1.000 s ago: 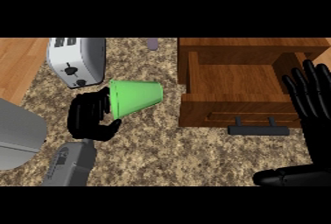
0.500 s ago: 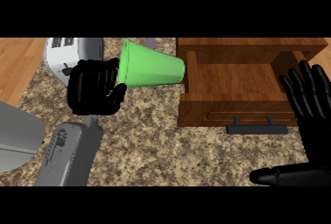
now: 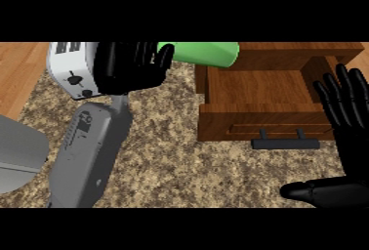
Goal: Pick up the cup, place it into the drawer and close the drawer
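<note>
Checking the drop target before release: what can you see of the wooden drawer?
The brown wooden drawer stands pulled open from its wooden cabinet at the view's upper right, its plank bottom bare. Its front panel faces the speckled stone counter and carries a dark bar handle on two posts. The green plastic cup, held by the left robot hand, hovers on its side near the drawer's back left corner, not inside. The open right robot hand overlaps the drawer's right edge; contact is unclear.

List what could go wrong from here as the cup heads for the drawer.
1. The green cup lies sideways in the left hand, partly cut off by the view's top edge, and could slip.
2. It is near the drawer's back corner, so it might catch the wooden wall.
3. The toaster sits right beside the left hand and could be bumped.
</note>
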Tool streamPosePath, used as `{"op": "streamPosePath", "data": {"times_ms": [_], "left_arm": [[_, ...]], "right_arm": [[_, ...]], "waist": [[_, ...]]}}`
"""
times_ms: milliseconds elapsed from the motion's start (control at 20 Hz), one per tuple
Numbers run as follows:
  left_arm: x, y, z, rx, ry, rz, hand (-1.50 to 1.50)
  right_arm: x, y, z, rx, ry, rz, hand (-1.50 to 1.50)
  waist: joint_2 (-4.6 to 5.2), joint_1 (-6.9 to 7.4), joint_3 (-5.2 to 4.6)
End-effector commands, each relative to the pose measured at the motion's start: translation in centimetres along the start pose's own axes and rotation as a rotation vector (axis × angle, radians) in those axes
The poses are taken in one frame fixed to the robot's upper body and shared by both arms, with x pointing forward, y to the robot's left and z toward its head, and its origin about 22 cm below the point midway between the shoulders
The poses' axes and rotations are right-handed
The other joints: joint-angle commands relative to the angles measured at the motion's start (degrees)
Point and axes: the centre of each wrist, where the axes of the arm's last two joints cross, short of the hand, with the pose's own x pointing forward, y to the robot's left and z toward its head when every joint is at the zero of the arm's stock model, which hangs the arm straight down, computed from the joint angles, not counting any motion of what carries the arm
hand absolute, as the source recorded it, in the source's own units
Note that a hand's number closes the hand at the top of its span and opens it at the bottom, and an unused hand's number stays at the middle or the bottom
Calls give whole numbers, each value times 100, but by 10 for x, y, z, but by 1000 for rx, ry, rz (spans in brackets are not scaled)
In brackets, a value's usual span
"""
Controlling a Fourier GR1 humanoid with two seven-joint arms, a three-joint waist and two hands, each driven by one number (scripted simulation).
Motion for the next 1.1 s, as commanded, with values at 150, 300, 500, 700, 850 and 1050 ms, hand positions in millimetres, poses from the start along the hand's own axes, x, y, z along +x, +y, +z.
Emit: {"op": "streamPosePath", "data": {"times_ms": [150,300,500,700,850,1050], "left_arm": [[-3,-28,-40,-25,42,-29,150],[-13,-40,-43,-40,62,-56,150],[-16,-66,-56,-35,86,-100,150],[-30,-74,-51,-23,124,-101,150],[-38,-89,-50,-22,119,-141,150],[-49,-83,-61,-10,167,-147,150]], "right_arm": [[-2,5,18,7,9,-17,-150],[11,6,9,8,-3,7,-150],[-7,-11,5,19,-6,-5,-150],[-14,-10,2,-4,3,-10,-150],[-10,-22,-4,17,13,-1,-150],[-9,-12,3,18,9,-2,-150]], "waist": [[7,-45,0],[7,-43,-1],[15,-80,2],[17,-79,1],[32,-154,2],[41,-181,2]]}}
